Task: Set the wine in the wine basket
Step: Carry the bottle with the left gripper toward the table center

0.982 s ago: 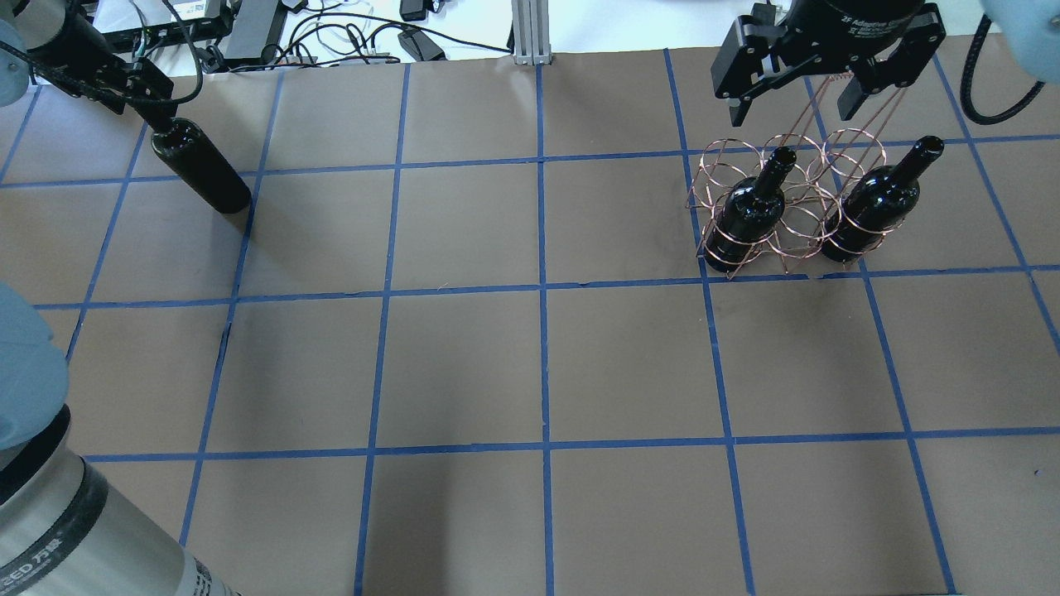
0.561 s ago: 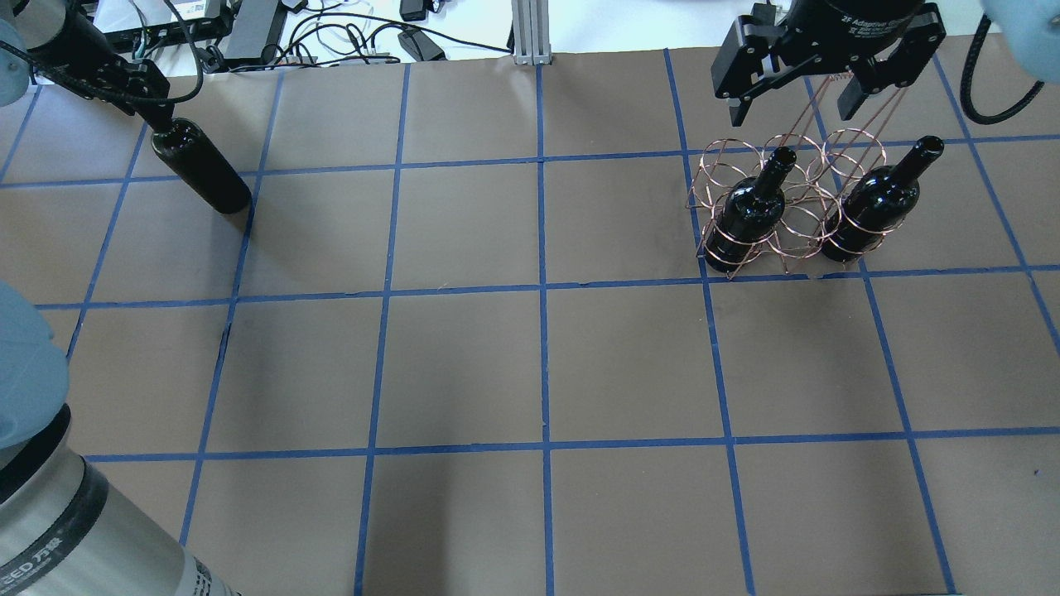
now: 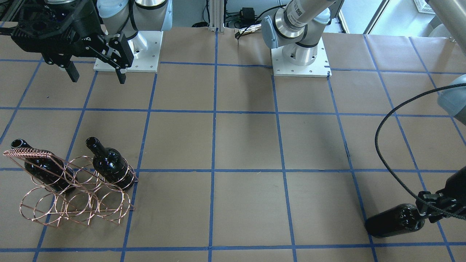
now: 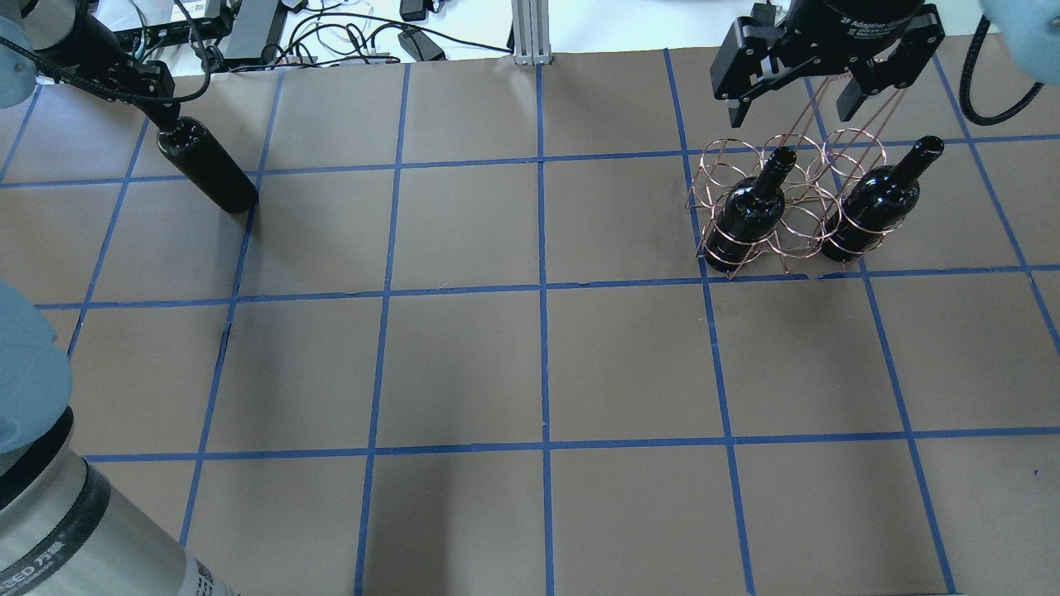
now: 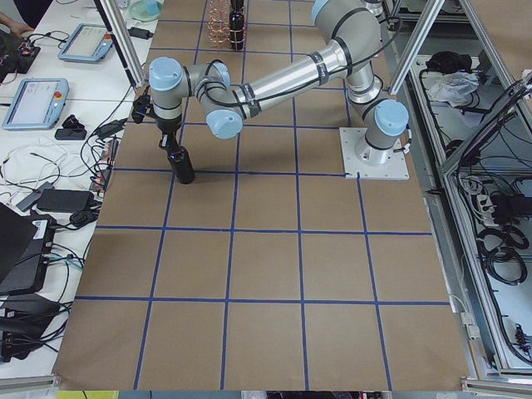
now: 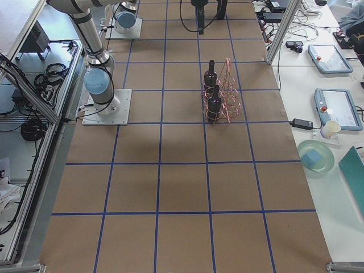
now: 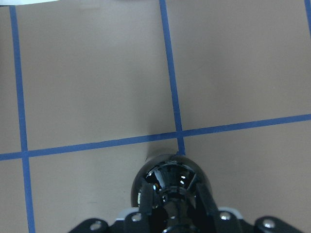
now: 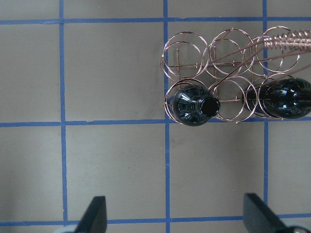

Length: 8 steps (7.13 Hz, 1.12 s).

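Two bottles (image 4: 745,217) sit in the wine basket (image 4: 793,217). My left gripper (image 3: 422,212) pinches the last wine (image 4: 207,174) by its neck, far-left corner. My right gripper (image 4: 788,112) hangs wide open, empty.

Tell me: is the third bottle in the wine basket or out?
Out. The bottle sits across the table from the wine basket, its neck in the left gripper; the basket holds only two others.

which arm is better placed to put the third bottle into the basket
Left. The left gripper is shut on the neck of the third wine bottle, so it can carry it across. The right gripper hangs open, empty, near the wine basket, far from that bottle.
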{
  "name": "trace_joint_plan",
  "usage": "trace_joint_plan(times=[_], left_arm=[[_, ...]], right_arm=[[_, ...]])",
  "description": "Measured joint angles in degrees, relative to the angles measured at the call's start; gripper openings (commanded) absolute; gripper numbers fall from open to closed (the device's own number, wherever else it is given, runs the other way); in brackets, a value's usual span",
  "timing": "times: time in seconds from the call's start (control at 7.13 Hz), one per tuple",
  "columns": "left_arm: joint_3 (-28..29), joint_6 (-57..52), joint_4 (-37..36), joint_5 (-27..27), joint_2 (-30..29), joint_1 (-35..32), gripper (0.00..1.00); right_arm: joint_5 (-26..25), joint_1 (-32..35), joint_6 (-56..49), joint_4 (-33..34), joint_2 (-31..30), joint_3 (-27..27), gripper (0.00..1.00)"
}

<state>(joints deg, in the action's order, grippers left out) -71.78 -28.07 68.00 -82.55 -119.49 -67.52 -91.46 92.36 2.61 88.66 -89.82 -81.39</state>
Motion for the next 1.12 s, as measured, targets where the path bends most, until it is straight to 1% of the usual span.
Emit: trace_joint_plan(times=[0.28, 0.56, 0.84, 1.12], left_arm=[[-0.80, 3.97, 0.62, -2.12, 3.04, -4.35, 0.00], [-3.14, 13.17, 0.72, -3.32, 6.42, -9.26, 0.00], [-6.62, 23.85, -0.41, -3.52, 9.77, -15.12, 0.00], [-11.23, 33.15, -4.03, -3.66, 12.86, -21.80, 0.00]], right_arm=[[0.01, -0.01, -0.05, 0.06, 0.00, 0.00, 1.00], [0.01, 0.01, -0.03, 0.07, -0.06, 0.00, 1.00], [0.01, 0.01, -0.06, 0.07, -0.03, 0.00, 1.00], [-0.01, -0.03, -0.06, 0.03, 0.00, 0.00, 1.00]])
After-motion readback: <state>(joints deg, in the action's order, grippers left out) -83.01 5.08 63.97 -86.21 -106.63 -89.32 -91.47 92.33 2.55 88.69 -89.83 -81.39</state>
